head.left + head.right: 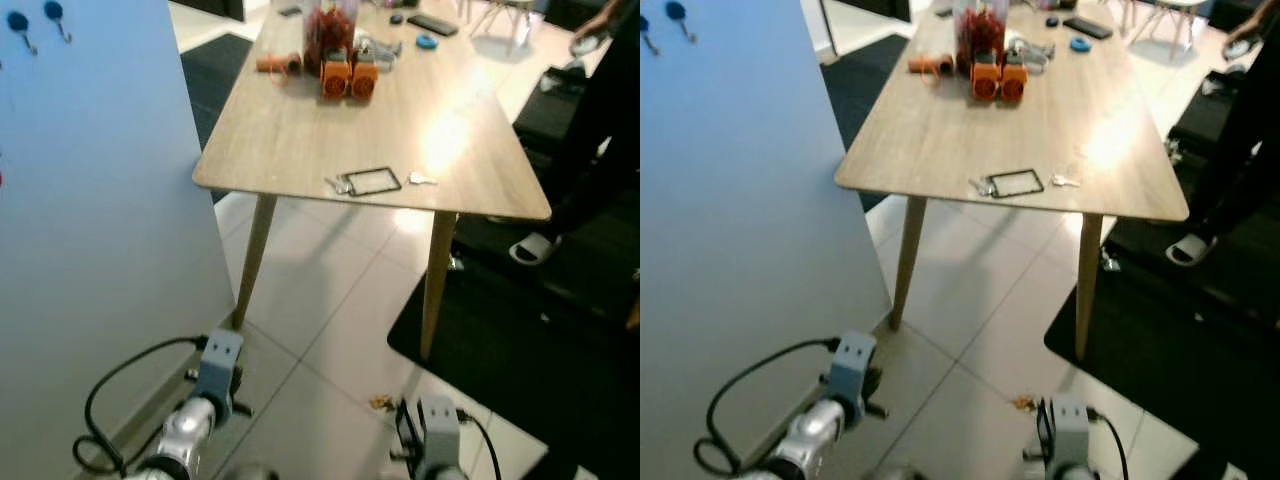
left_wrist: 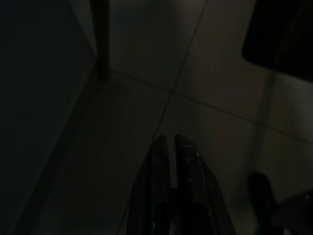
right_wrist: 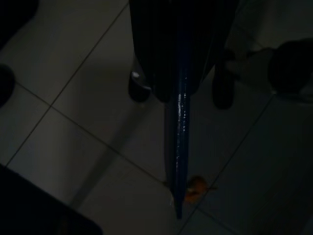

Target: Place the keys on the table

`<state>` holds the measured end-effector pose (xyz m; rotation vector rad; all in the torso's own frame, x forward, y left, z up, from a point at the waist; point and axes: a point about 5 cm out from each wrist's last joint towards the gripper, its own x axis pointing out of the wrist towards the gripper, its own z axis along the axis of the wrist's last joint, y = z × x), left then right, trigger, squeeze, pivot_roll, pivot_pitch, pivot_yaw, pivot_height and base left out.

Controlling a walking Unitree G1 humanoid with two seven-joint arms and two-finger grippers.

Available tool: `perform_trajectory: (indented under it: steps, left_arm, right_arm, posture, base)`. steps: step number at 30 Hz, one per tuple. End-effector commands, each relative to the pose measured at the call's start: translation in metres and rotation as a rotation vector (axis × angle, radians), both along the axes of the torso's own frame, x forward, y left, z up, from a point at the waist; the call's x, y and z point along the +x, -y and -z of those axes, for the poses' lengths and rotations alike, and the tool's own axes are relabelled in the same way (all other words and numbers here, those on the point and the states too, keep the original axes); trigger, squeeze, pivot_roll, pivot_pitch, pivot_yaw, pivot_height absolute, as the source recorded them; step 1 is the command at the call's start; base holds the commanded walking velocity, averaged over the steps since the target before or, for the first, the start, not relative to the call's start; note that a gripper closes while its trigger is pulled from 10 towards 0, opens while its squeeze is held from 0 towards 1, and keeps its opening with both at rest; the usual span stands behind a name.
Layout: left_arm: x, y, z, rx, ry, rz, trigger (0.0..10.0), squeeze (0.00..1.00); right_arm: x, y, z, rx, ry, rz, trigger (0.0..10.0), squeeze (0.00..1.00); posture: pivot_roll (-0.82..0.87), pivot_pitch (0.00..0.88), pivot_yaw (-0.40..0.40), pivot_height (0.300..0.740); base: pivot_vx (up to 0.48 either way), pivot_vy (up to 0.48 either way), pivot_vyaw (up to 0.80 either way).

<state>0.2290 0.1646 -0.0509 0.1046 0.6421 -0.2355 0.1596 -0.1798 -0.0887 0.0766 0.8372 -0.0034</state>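
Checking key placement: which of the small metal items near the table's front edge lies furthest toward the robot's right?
The lone silver key, lying right of the black-framed tag.

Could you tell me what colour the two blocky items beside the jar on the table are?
The blocky items are orange, clearest in the right eye view.

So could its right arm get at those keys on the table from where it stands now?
Probably not yet. The right gripper hangs low over the floor tiles, while the keys lie up on the table well ahead; the table's front right leg stands ahead of that gripper.

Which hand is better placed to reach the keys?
Right, probably: the keys lie near the table edge, right of centre, ahead of the right hand. The left hand hangs beside the blue panel.
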Motion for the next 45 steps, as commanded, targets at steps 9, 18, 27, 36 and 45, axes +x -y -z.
perform_trajectory:
  steps: [9,18,27,36,45]
  left_arm:
    - [0.0019,-0.0032,-0.0008,0.002,-0.008,-0.006,10.0,0.0]
    - [0.003,-0.0013,-0.0014,-0.013,-0.007,-0.006,10.0,0.0]
    - [0.0036,0.0006,-0.0015,-0.019,-0.009,-0.005,10.0,0.0]
    - [0.0034,0.0016,-0.0013,-0.024,-0.01,-0.009,10.0,0.0]
    - [0.0035,0.0009,-0.0013,-0.022,-0.01,-0.011,10.0,0.0]
  right_arm:
    - [-0.0073,-0.002,0.0038,0.009,-0.03,0.016,10.0,0.0]
    - [-0.008,-0.0015,0.0039,0.009,-0.03,0.017,10.0,0.0]
    - [-0.007,0.0015,0.0033,0.002,-0.029,0.017,10.0,0.0]
    - [-0.0058,0.0026,0.0026,-0.001,-0.025,0.016,10.0,0.0]
    - [-0.0054,0.003,0.0025,-0.003,-0.025,0.016,10.0,0.0]
  posture:
    - [0.05,0.057,0.026,0.74]
    - [0.04,0.056,0.026,0.74]
    - [0.04,0.054,0.021,0.74]
    - [0.04,0.051,0.02,0.74]
    - [0.04,0.052,0.02,0.74]
  base:
    - [0.0,0.0,0.0]
    - [0.302,0.0,0.0]
    - [0.394,0.0,0.0]
    - [0.394,0.0,0.0]
    - [0.372,0.0,0.0]
